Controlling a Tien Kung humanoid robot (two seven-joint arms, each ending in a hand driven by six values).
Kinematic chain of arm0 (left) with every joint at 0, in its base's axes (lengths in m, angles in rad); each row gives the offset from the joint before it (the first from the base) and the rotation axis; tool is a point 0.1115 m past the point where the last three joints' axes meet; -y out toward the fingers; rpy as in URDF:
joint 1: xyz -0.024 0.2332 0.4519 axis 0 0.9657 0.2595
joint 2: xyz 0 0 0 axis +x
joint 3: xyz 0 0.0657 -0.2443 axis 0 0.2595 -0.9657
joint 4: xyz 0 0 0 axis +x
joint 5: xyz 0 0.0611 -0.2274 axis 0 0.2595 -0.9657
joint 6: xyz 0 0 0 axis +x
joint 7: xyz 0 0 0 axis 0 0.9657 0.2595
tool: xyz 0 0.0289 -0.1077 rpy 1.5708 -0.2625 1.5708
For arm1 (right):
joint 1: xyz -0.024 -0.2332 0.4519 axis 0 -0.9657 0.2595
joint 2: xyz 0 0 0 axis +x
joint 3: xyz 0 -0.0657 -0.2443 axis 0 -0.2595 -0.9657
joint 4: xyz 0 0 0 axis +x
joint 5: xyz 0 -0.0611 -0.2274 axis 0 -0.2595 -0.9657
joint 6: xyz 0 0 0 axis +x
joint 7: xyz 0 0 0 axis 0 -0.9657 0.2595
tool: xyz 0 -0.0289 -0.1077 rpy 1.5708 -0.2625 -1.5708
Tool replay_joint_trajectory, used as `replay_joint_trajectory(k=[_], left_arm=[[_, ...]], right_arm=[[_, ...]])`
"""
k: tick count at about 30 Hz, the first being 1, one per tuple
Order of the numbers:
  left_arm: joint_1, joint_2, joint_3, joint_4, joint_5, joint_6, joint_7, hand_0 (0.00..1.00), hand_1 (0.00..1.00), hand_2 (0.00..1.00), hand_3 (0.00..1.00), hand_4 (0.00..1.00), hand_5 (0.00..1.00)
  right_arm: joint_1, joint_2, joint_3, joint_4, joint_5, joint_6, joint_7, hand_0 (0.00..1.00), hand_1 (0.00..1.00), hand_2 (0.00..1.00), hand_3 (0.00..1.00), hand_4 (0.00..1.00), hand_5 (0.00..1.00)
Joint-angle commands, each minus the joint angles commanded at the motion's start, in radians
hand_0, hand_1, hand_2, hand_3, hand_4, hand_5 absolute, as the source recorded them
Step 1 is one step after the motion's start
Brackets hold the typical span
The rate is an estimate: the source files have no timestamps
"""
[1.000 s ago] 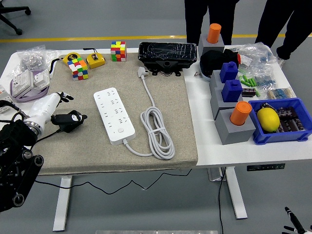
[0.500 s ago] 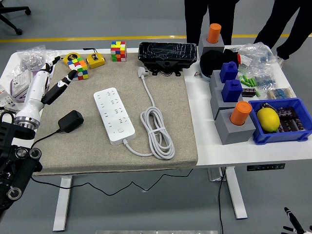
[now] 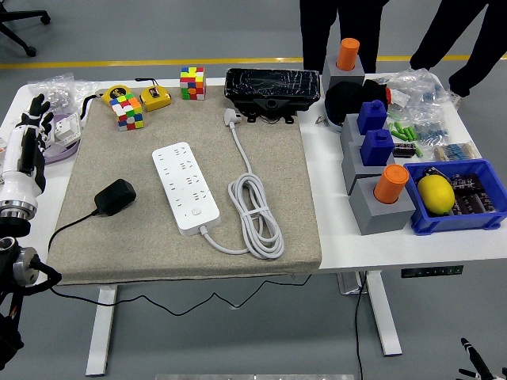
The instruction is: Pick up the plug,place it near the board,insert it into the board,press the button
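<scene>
White table (image 3: 380, 245) with a beige mat (image 3: 190, 237) over its left and middle part. Black plug (image 3: 116, 196) lies on the mat's left portion, its thin black cord running off toward the near left edge; nothing holds it. White power strip (image 3: 185, 186) lies just to the plug's right, not touching it, set at a slant, with its thick white cable (image 3: 255, 214) coiled beside it on the right and ending in a white plug head (image 3: 230, 118) near the mat's far edge. Left hand (image 3: 30, 131) is raised at the far left edge of the table, well apart from the plug, fingers spread and relaxed, holding nothing (white forearm below it). Right hand is just visible at the bottom right corner of the view. Far edge of mat: two colour cubes (image 3: 127, 111), yellow tape measure (image 3: 155, 98), black box (image 3: 274, 91). Right side of table: grey blocks bearing orange (image 3: 391, 183) and blue pegs, blue bin (image 3: 451, 214) holding a lemon (image 3: 435, 194). Persons stand at the far side, dark trousers (image 3: 333, 24) only in view
</scene>
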Motion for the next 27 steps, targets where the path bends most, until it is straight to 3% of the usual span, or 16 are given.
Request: replay_joint_trajectory(k=[2, 3, 8, 9, 12, 18, 27], left_arm=[[0.010, 0.000, -0.017, -0.003, -0.053, -0.014, 0.002, 0.964, 0.955, 0.897, 0.875, 0.998, 0.998], [0.014, -0.001, -0.024, -0.006, -0.056, -0.018, 0.002, 0.885, 0.866, 0.806, 0.814, 0.998, 0.998], [0.034, -0.005, -0.053, -0.019, -0.051, -0.031, 0.006, 0.885, 0.866, 0.806, 0.814, 0.998, 0.998], [0.039, -0.005, -0.055, -0.023, -0.048, -0.034, 0.009, 0.839, 0.808, 0.769, 0.797, 0.998, 0.998], [0.046, -0.004, -0.054, -0.029, -0.044, -0.039, 0.014, 0.839, 0.808, 0.769, 0.797, 0.998, 0.998], [0.062, -0.005, -0.057, -0.045, -0.016, -0.036, 0.025, 0.818, 0.791, 0.755, 0.777, 0.998, 0.998], [0.085, -0.013, -0.083, -0.100, 0.102, -0.020, 0.057, 0.793, 0.773, 0.740, 0.758, 0.998, 0.998]], right_arm=[[0.001, 0.001, 0.000, 0.000, -0.002, 0.001, -0.001, 0.780, 0.728, 0.712, 0.733, 0.998, 0.938], [0.001, 0.001, -0.004, 0.000, 0.001, 0.001, 0.000, 0.780, 0.728, 0.712, 0.733, 0.998, 0.939], [0.005, 0.002, -0.014, 0.000, 0.010, 0.001, 0.001, 0.780, 0.728, 0.712, 0.733, 0.998, 0.939], [0.004, 0.002, -0.016, 0.000, 0.011, 0.001, 0.001, 0.780, 0.728, 0.712, 0.733, 0.998, 0.939], [0.002, 0.002, -0.010, 0.000, 0.003, 0.001, -0.002, 0.780, 0.728, 0.712, 0.733, 0.998, 0.939], [-0.002, 0.005, -0.012, 0.000, 0.000, 0.004, -0.002, 0.780, 0.729, 0.712, 0.733, 0.998, 0.940], [-0.011, 0.017, -0.008, 0.000, -0.013, 0.008, 0.000, 0.780, 0.728, 0.713, 0.733, 0.998, 0.940]])
